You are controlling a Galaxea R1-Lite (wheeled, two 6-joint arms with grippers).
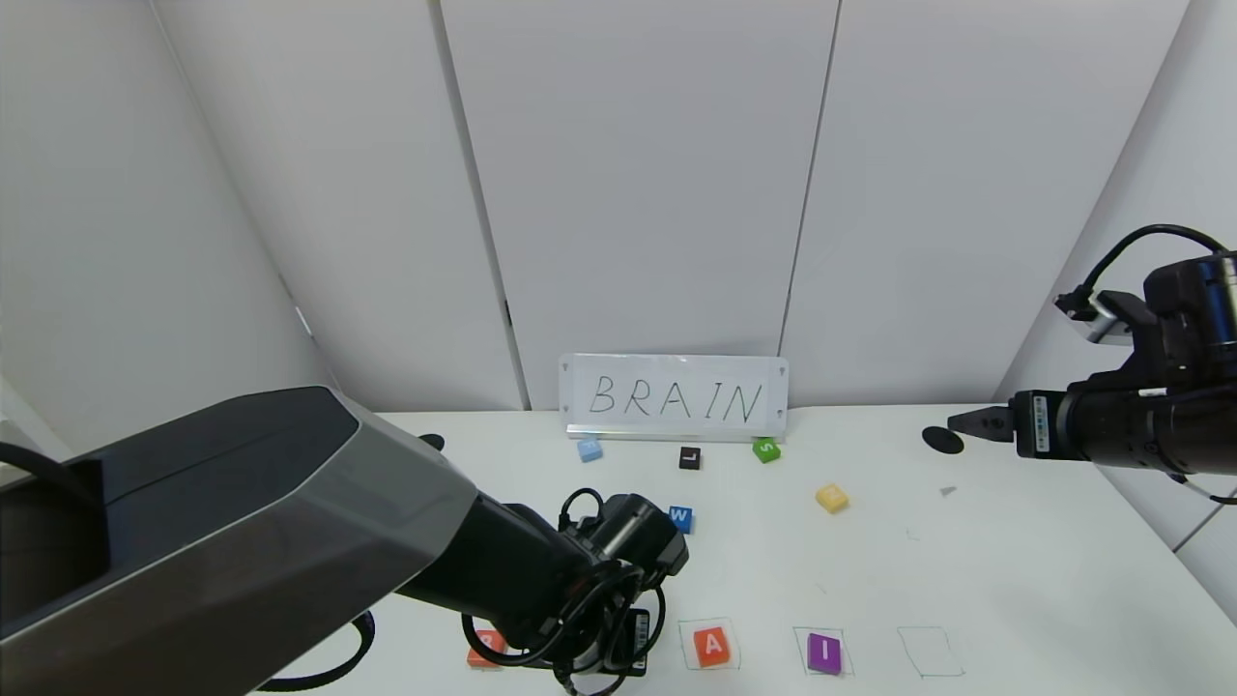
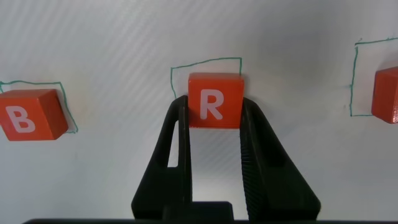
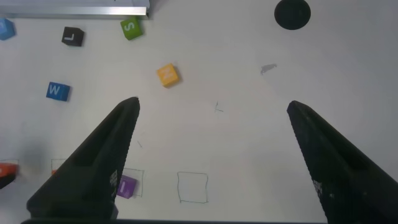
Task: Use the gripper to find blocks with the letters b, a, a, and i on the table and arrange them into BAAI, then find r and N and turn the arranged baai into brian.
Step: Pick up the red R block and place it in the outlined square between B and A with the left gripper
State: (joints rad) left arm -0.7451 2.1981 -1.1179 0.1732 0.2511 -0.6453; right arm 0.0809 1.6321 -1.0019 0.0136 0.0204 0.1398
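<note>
Left arm reaches low across the near edge of the table (image 1: 1015,580), wrist bent down. Left gripper (image 2: 214,127) clamps r (image 2: 214,99) between its fingers; block sits over a pen-drawn square outline (image 2: 205,65) on the near row, B (image 2: 28,115) beside it, then A (image 1: 712,645) and I (image 1: 823,652) further right. Right arm held level, high at the far right; right gripper (image 3: 211,134) spread wide, holding nothing. N (image 1: 831,498) lies loose mid-table. White wall panels behind; BRAIN sign (image 1: 674,396) stands at the table's back edge.
</note>
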